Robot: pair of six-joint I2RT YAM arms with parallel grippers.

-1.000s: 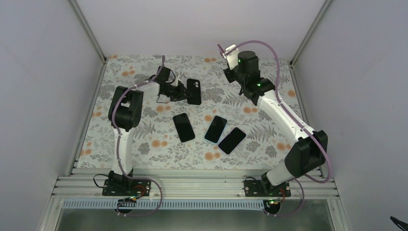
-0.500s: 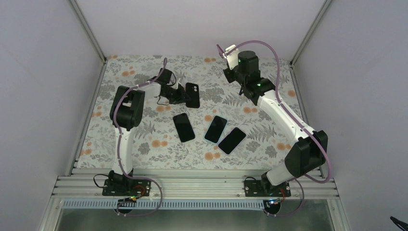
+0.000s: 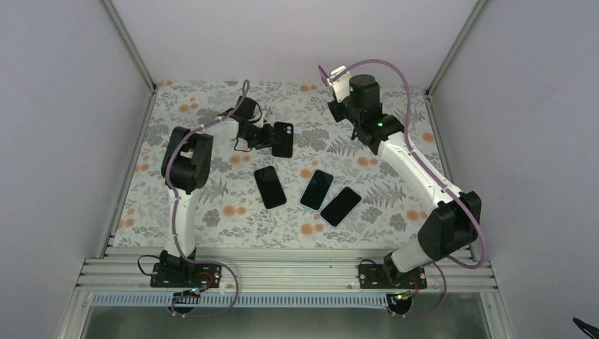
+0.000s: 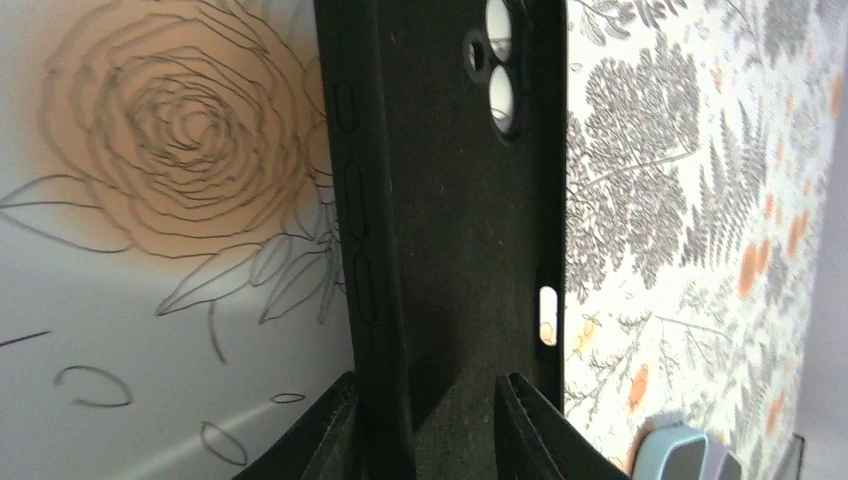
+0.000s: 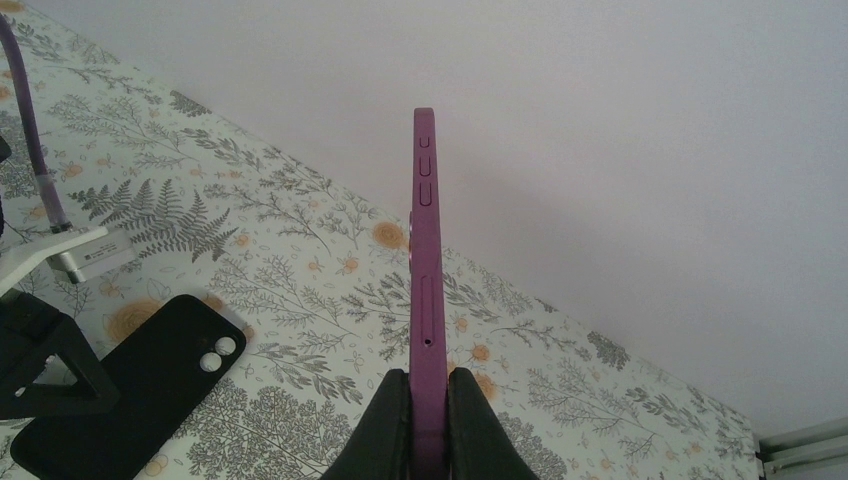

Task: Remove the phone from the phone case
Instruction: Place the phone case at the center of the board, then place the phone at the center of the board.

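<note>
The black phone case point(image 3: 284, 138) is empty, and its soft inside and two camera holes face the left wrist view point(image 4: 450, 200). My left gripper point(image 3: 267, 135) has let go of it at the far middle of the table. One finger point(image 4: 325, 440) is outside the case's side wall and the other finger point(image 4: 535, 435) is inside it, with the fingertips low in that view point(image 4: 430, 440). My right gripper point(image 3: 342, 79) is raised at the far right and shut on the purple phone point(image 5: 425, 250). The phone stands edge-on and upright between the gripper's pads point(image 5: 428, 420). The case also shows in the right wrist view point(image 5: 140, 380).
Three phones lie face up mid-table: a black one point(image 3: 270, 186), a blue-edged one point(image 3: 316, 189) and another point(image 3: 340, 205). The blue-edged corner shows in the left wrist view point(image 4: 680, 450). The floral tablecloth point(image 3: 212, 205) is enclosed by white walls and aluminium posts.
My left wrist has turned and shifted slightly, and the black case has moved a little with it. The right arm and the purple phone have stayed still.
</note>
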